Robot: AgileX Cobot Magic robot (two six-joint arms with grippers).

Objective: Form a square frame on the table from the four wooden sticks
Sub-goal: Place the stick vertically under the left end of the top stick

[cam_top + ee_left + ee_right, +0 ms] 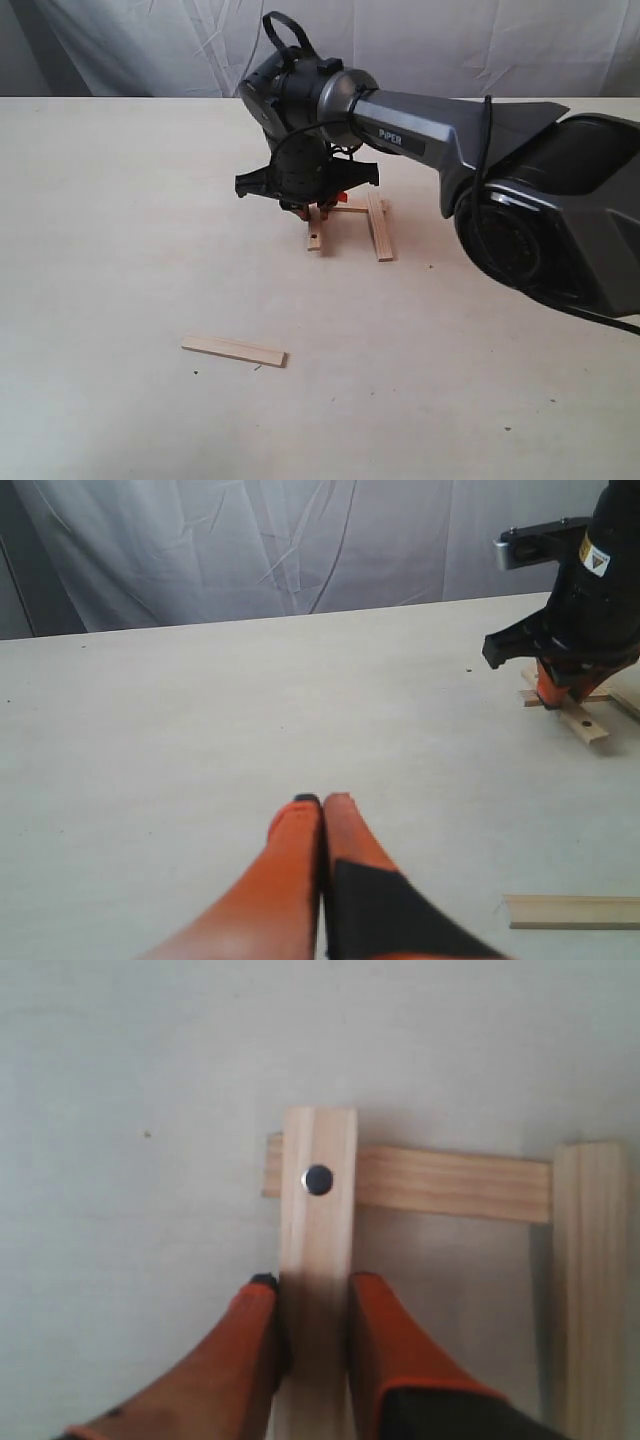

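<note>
Three pale wooden sticks form a partial frame under the right arm: a dotted stick point(316, 232) point(318, 1210), a cross stick point(450, 1182) beneath its end, and a far side stick point(380, 226) point(588, 1280). My right gripper point(313, 1282) point(318, 208) is shut on the dotted stick, its orange fingers on both edges. The fourth stick point(234, 350) point(575, 911) lies loose on the table point(120, 220) nearer the front. My left gripper point(321, 802) is shut with nothing in it, hovering over bare table; it is out of the exterior view.
The right arm's dark body point(540, 200) spans the right side above the table, and it also shows in the left wrist view point(585, 580). A grey wrinkled cloth point(450, 40) hangs behind the table's far edge.
</note>
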